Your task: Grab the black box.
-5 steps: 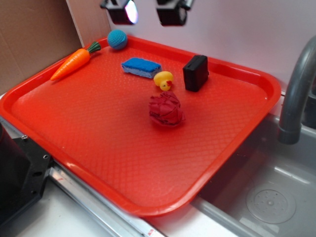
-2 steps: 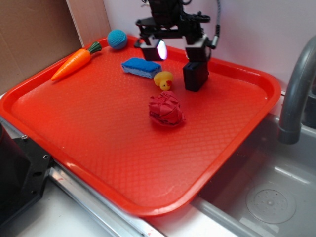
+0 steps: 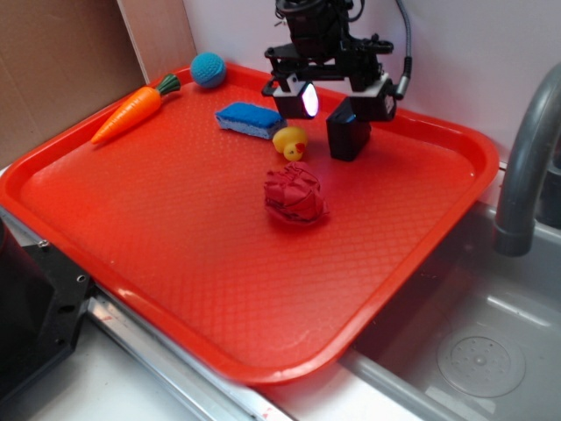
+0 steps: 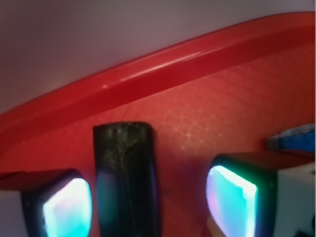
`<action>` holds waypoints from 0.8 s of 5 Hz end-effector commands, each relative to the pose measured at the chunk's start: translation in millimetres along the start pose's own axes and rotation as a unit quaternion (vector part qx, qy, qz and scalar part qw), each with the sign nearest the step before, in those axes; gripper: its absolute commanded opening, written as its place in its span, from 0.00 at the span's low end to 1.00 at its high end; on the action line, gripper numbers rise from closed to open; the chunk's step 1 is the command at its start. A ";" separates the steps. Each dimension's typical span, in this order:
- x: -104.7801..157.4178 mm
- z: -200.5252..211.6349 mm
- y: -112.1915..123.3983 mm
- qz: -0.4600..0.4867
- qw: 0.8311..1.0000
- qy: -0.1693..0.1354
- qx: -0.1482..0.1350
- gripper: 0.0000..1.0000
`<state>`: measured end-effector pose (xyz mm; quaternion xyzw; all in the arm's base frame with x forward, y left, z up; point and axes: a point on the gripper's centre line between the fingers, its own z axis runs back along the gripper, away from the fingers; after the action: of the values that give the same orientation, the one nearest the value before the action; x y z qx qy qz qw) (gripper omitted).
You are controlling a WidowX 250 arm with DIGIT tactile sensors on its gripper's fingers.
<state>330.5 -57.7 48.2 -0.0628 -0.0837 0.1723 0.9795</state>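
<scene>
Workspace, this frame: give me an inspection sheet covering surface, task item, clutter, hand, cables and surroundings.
Surface: red tray, textured.
Job's thing: black box upright near the tray's back rim; in the wrist view it sits between the pads, nearer one.
Clutter: blue sponge, yellow duck, red crumpled cloth, carrot, blue ball.
Hand: hand open, straddling the box, not closed on it.
Cables: grey cable behind the arm.
Surroundings: faucet, sink, cardboard.

You see one red plastic tray [image 3: 421,219] holding six items: one matte black rectangular box [image 3: 347,139], one blue rectangular sponge [image 3: 250,119], one yellow rubber duck [image 3: 290,141], one orange plastic carrot [image 3: 130,112], one blue crocheted ball [image 3: 208,69], one crumpled red cloth [image 3: 295,195]
</scene>
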 end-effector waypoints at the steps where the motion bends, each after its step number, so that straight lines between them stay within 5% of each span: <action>1: 14.1 2.3 -13.5 -0.017 1.000 -0.013 -0.017 1.00; 2: 12.0 -11.4 -9.8 -0.020 1.000 0.002 -0.006 1.00; 3: 5.3 -3.9 -5.3 -0.010 1.000 0.008 -0.017 0.00; 4: -5.4 26.1 0.1 -0.010 0.999 -0.018 -0.029 0.00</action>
<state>311.5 -59.0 52.5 -0.0774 -0.0743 0.1571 0.9817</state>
